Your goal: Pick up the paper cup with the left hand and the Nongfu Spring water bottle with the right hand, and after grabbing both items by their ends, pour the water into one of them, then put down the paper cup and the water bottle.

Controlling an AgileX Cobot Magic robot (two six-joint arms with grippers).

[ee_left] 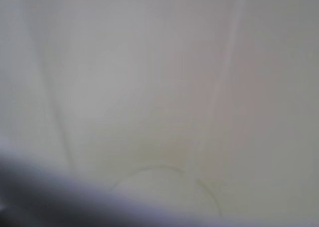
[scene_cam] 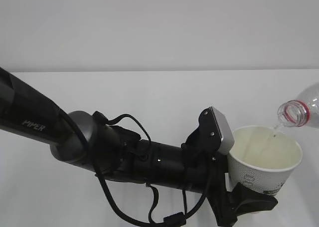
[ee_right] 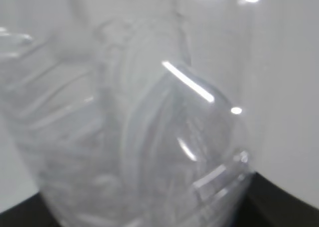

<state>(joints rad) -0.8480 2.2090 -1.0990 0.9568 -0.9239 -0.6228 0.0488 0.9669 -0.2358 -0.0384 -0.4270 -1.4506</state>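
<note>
My left gripper (scene_cam: 250, 196) is shut on the lower part of the paper cup (scene_cam: 256, 177) and holds it upright at the lower right of the exterior view. The Nongfu Spring water bottle (scene_cam: 301, 110) comes in tilted from the right edge, its red-ringed mouth just above the cup's far rim. A thin stream of water (scene_cam: 275, 131) falls from the mouth into the cup. In the left wrist view the cup's pale wall (ee_left: 159, 102) fills the frame, blurred. The clear ribbed bottle (ee_right: 139, 137) fills the right wrist view; dark fingers (ee_right: 285, 208) show only at the bottom corners.
The white table (scene_cam: 149, 97) runs back to a plain white wall. My left arm, lettered PIPER (scene_cam: 34, 124), crosses the lower left with loose black cables (scene_cam: 124, 207) hanging under it.
</note>
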